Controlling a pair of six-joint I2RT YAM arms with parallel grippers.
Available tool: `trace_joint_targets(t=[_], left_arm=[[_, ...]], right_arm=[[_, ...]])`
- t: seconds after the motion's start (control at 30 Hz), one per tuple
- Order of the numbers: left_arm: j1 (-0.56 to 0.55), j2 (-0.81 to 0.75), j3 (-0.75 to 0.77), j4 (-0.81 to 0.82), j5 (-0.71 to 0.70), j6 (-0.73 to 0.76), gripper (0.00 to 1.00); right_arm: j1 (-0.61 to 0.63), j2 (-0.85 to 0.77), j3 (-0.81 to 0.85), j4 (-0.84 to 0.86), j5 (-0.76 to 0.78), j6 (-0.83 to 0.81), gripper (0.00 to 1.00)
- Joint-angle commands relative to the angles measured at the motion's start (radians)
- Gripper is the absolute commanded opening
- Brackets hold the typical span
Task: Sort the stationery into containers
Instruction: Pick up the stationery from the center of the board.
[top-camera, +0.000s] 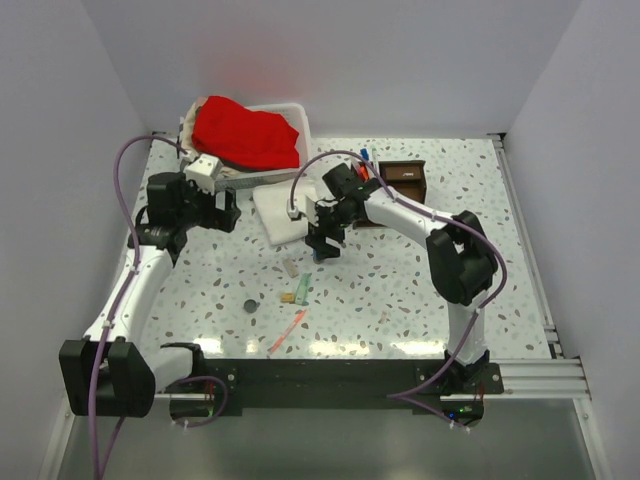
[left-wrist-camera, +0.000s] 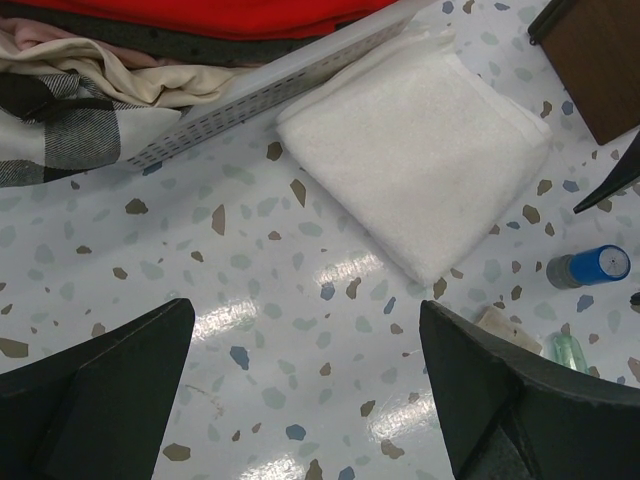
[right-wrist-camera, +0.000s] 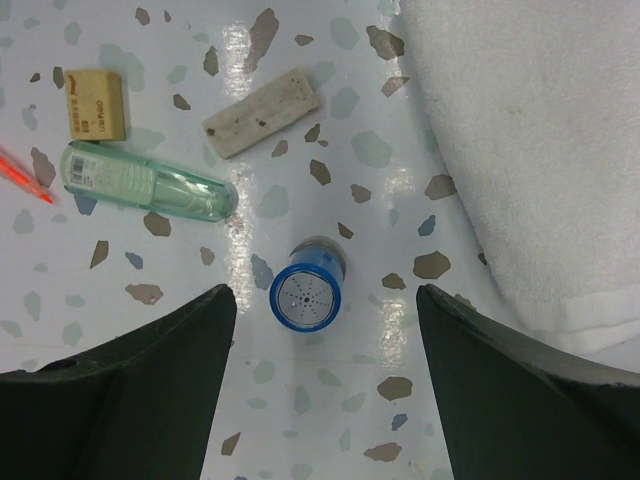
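The small blue bottle (right-wrist-camera: 307, 297) appears to stand upright on the tabletop (right-wrist-camera: 330, 60), just beside the folded white cloth (right-wrist-camera: 530, 150) and near a beige eraser (right-wrist-camera: 95, 103) and a clear green case (right-wrist-camera: 148, 183). The right tool (top-camera: 325, 243) hangs directly over it, its jaws apart, one on each side of the bottle, not touching it and holding nothing. The left tool (left-wrist-camera: 307, 310) is wide open and empty above bare tabletop. I judge the bottle to be light, stiff plastic, round and smooth, so it may slip or tip over if it is pushed from one side only. The best hold is across the body under the cap, with both pads meeting it together. The wooden organizer (top-camera: 405, 180) stands nearby, behind the bottle and to its right.
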Motion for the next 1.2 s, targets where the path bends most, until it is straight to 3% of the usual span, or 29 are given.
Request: trace_joint_targets(t=[0.0,0.37,1.17], left_arm=[[0.009,0.006,-0.003,0.044,0.004,-0.008,1.0],[0.009,0.022,-0.006,0.062,0.01,-0.011,1.0],[0.01,0.016,-0.024,0.073,0.013,-0.009,1.0]], right_arm=[[0.004,0.019,0.057,0.002,-0.009,-0.01,0.75],[0.016,0.043,0.076,-0.029,0.002,-0.035,0.62],[0.041,0.046,0.024,-0.02,0.082,-0.071,0.57]])
